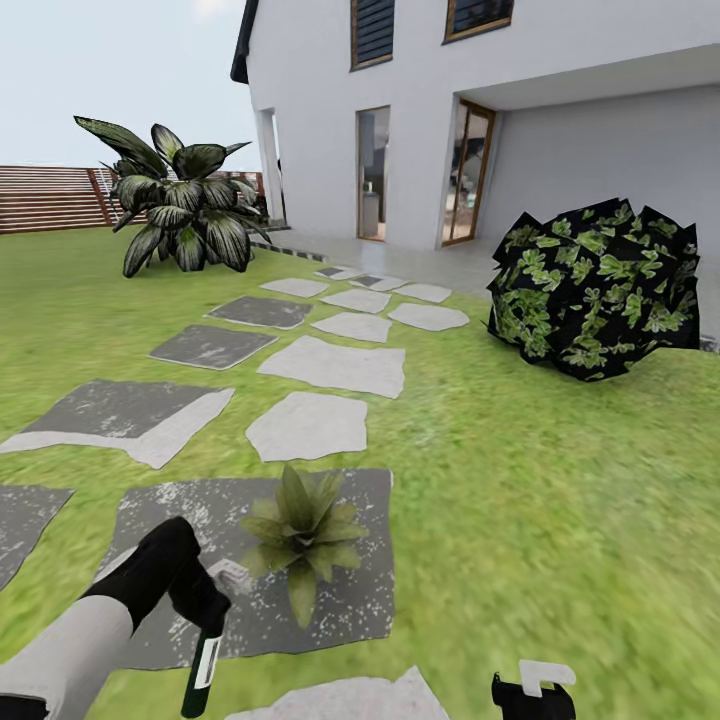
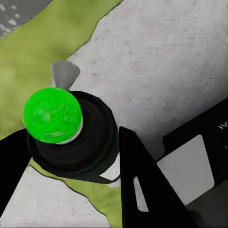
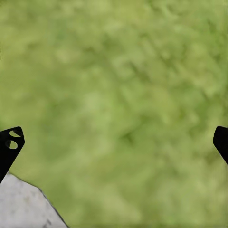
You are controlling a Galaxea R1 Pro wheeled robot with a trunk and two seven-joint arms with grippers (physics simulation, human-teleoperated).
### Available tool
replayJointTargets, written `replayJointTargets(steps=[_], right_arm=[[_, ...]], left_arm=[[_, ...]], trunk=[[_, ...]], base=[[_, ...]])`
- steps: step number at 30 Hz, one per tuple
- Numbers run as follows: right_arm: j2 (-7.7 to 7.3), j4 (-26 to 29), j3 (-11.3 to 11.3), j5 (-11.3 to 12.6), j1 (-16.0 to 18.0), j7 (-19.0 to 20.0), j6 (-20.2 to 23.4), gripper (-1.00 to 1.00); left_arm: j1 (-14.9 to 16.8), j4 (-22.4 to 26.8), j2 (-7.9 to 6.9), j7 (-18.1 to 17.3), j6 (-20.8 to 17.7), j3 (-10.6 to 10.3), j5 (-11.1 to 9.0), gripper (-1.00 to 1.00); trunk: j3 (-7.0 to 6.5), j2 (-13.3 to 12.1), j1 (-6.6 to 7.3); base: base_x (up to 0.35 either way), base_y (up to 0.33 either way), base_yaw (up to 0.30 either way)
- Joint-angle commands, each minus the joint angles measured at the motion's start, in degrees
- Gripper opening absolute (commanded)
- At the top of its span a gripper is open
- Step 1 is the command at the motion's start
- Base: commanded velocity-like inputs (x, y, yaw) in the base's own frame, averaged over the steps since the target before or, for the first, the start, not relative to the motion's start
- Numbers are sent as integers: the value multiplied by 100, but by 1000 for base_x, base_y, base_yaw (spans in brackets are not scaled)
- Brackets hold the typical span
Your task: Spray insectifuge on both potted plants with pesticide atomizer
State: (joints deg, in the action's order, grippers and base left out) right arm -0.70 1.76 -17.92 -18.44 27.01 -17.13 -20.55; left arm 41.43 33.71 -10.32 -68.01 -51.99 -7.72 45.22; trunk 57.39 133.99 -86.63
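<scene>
Pesticide atomizer (image 1: 204, 668) hangs at lower left of the head view, clamped in the left gripper (image 1: 200, 610), just beside one potted plant (image 1: 303, 530) on a grey stepping stone (image 1: 360, 590). Right gripper (image 1: 533, 690) spread wide over lawn. Risks: spray missing leaves; bottle slipping.

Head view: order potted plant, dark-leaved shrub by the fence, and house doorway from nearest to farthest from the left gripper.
1. Potted plant: just right of the left gripper, on the dark stepping stone.
2. Dark-leaved shrub: far across the lawn, left, by the fence.
3. House doorway: farthest, behind the shrub, centre.
</scene>
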Motion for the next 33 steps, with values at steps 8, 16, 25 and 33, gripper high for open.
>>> replayJointTargets(steps=[8, 16, 25, 33], right_arm=[[2, -9, -45, -63, 6, -20, -19, 100], [1, -9, -45, -60, 5, -20, -19, 100], [2, -9, -45, -56, -3, -19, -28, 100], [-2, -12, -45, -70, -59, -13, -28, 100]], left_arm=[[13, 41, 88, -73, -51, -25, 68, -100], [23, 189, 319, -81, -136, -21, 81, -100], [9, 197, -156, -124, -115, -17, 74, -100], [138, 212, -91, -289, -143, -51, 55, -100]], trunk=[[5, 2, 1], [5, 2, 1], [-3, 2, 1], [-3, 2, 1]], base=[[160, 0, 0], [10, 0, 0], [-66, 0, -133], [-44, 12, -9]])
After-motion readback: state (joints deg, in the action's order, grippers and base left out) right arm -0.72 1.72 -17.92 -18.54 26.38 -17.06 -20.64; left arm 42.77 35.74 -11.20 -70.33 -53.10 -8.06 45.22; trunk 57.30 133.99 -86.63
